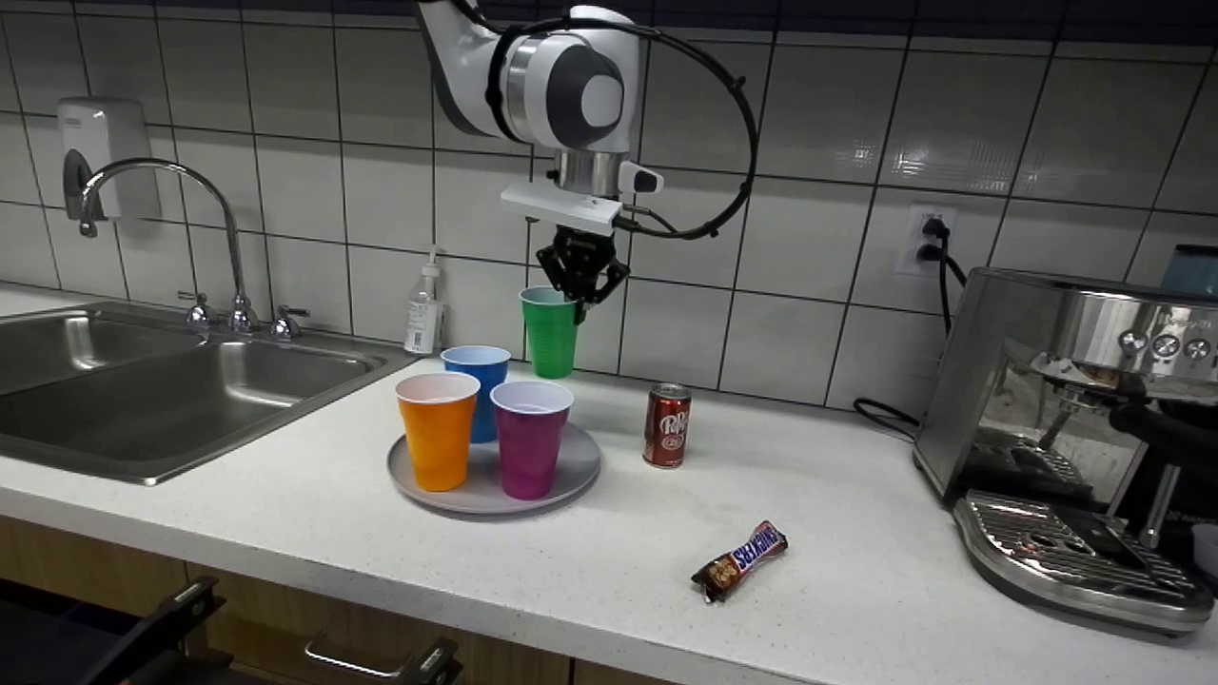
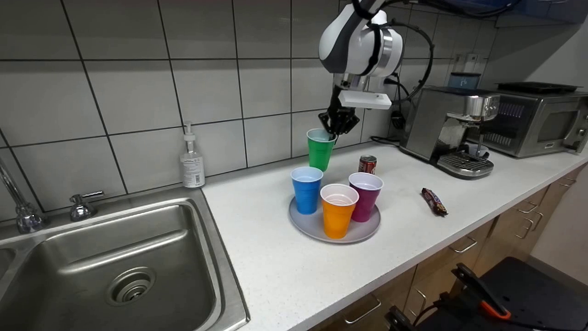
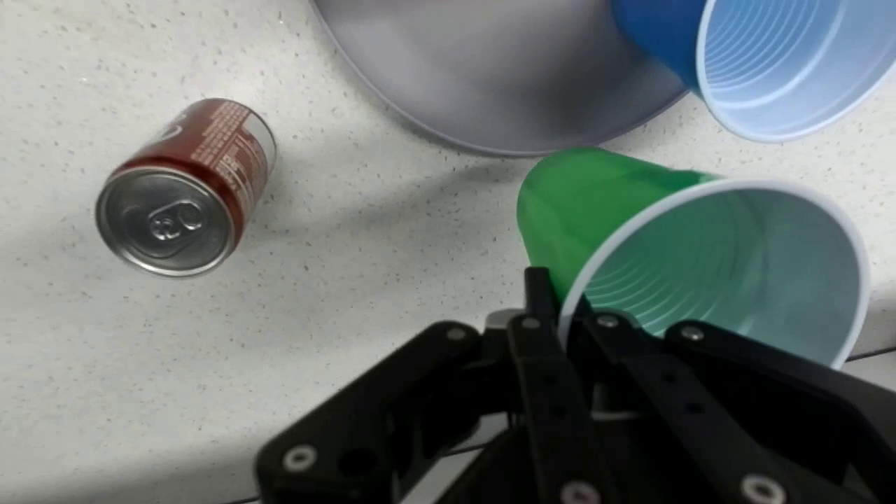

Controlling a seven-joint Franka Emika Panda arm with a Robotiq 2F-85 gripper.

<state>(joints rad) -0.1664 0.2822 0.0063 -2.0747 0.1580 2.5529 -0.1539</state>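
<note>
Near the tiled wall (image 1: 809, 257), beyond the plate (image 1: 579, 464), the tool (image 3: 562, 306) pinches a green cup (image 1: 549, 338) by its rim. A wrapped bar (image 1: 741, 560) on the counter (image 1: 571, 580) reads SNICKERS; a red can (image 1: 667, 426) bears blurry Dr Pepper lettering; the pump bottle (image 1: 424, 314) shows illegible print.

Four cups (image 1: 549, 338), one plate (image 3: 490, 70), one can (image 1: 667, 428), one candy bar (image 1: 742, 559), one pump bottle (image 2: 192, 166)
</note>
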